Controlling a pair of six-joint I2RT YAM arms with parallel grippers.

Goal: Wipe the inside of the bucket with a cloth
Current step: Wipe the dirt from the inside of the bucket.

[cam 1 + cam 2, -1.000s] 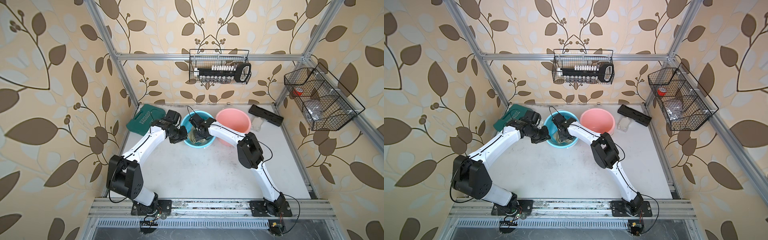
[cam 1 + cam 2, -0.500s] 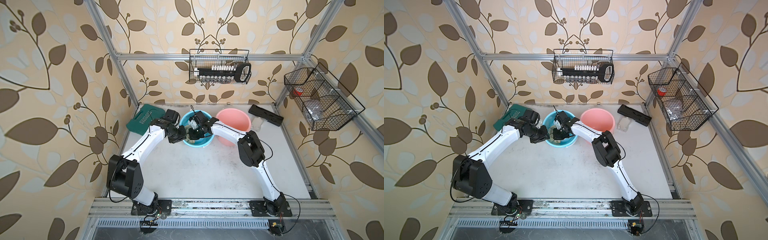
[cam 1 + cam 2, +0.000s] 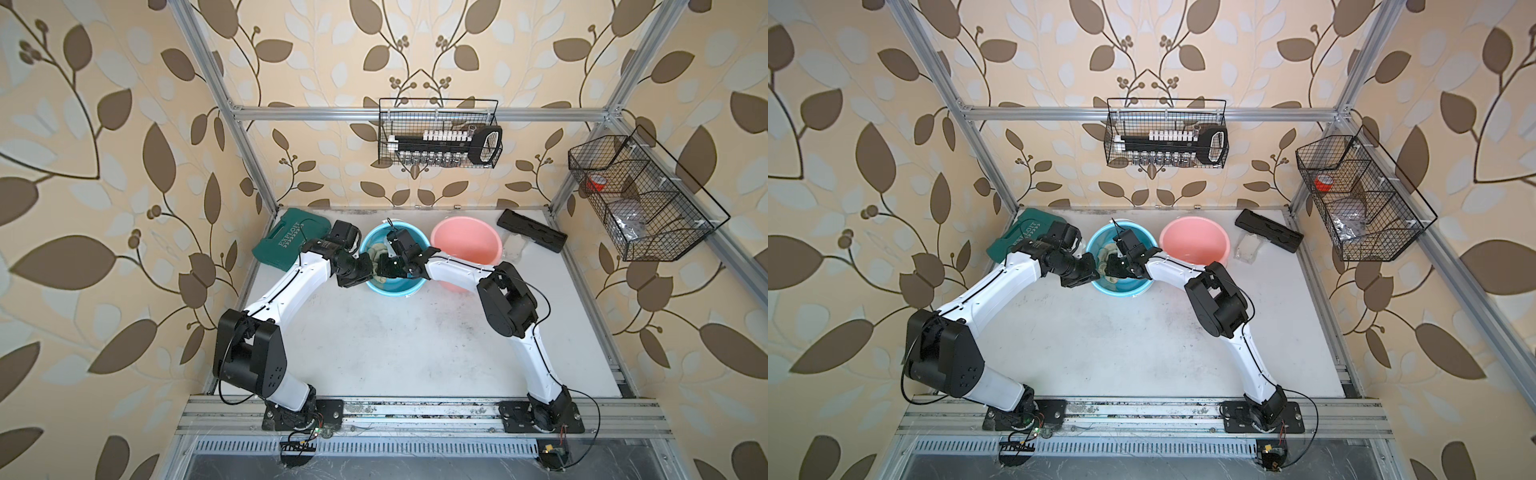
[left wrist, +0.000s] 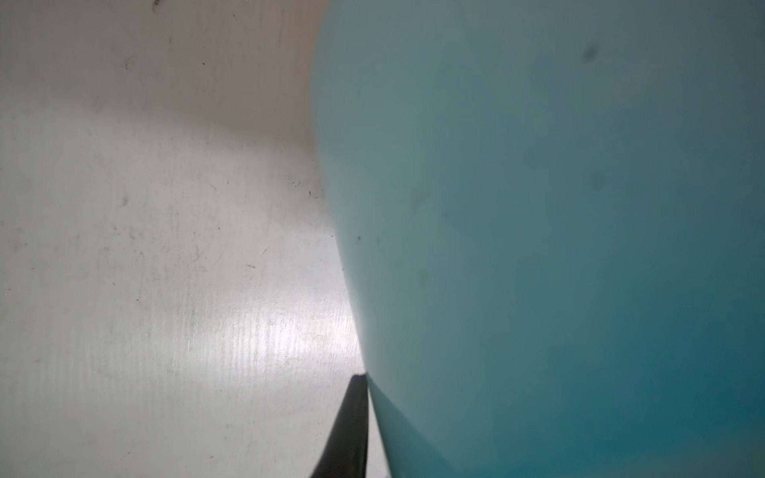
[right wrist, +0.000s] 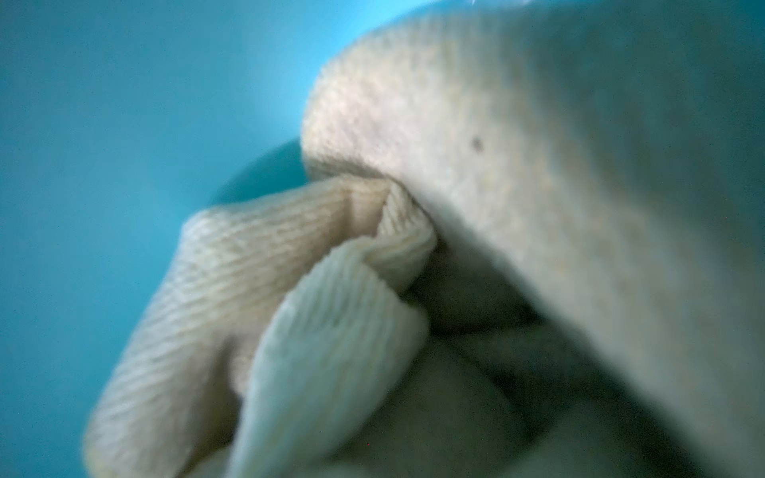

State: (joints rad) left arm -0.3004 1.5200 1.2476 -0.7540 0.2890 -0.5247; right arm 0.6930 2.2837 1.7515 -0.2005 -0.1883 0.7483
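Right gripper [image 3: 382,267] had shifted across the round light-blue plastic bucket [image 3: 405,289] to the wall on the left arm's side, jaws pinched tight on the pale beige ribbed cloth [image 5: 538,174], bunched inside. Left gripper [image 3: 365,266] stayed clamped narrow on the bucket's rim.

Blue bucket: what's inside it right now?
The crumpled beige cloth lies inside the blue bucket, and the right gripper is in there too, shut on it. Together they cover much of the floor; what's underneath can't be seen.
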